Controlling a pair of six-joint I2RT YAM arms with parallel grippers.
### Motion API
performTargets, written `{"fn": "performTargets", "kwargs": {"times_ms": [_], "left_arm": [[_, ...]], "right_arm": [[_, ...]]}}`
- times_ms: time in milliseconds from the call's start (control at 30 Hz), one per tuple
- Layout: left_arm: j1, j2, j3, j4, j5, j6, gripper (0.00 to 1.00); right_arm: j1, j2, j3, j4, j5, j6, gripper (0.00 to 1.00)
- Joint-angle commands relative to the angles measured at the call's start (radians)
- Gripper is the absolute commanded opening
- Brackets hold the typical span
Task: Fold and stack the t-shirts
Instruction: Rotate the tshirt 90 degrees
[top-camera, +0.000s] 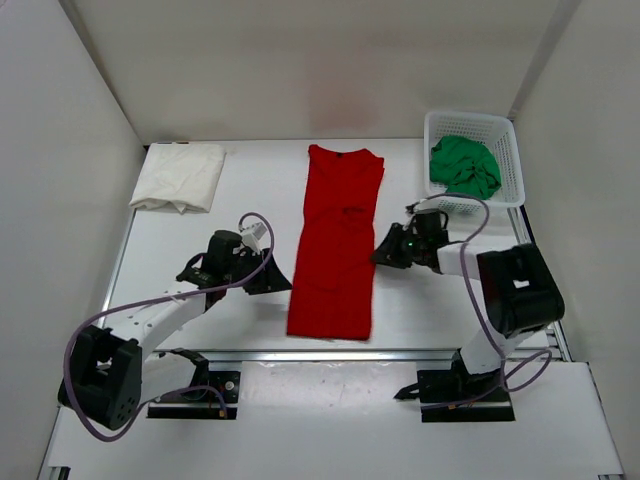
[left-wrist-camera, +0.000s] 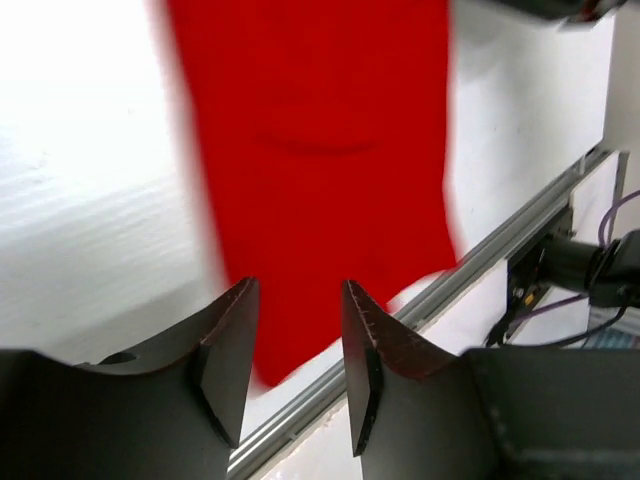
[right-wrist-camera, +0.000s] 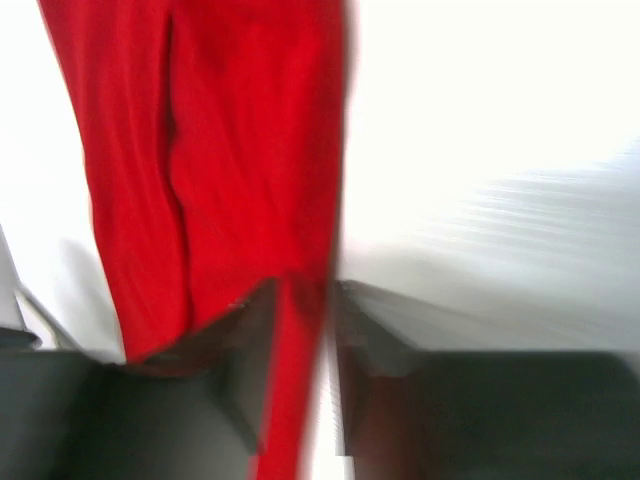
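The left claw (left-wrist-camera: 298, 288) stood spread and empty at the near left edge of the red t-shirt (top-camera: 335, 250), which lay as a long strip on the bench (top-camera: 250, 180). The right claw (right-wrist-camera: 305, 292) straddled its right edge; blur hid whether it pinched. Beyond, the cream-white t-shirt (top-camera: 180, 175) lay far left and the green t-shirt (top-camera: 463, 165) sat in the mesh basket (top-camera: 505, 135).

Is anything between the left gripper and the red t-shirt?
Nothing visible does. The left gripper stands open just above the red t-shirt's left edge.
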Motion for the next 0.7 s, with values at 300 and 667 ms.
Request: {"fn": "performTargets", "kwargs": {"times_ms": [300,667], "left_arm": [[-0.238,0.032,-0.043,-0.083,-0.174,0.026,0.60],[-0.463,0.217,-0.072,0.129,-0.141,-0.130,0.61]], "right_arm": [[-0.008,-0.571,-0.273,-0.330,0.164,-0.090,0.39],[0.117,-1.009,-0.437,-0.657,0.275,0.110,0.35]]}}
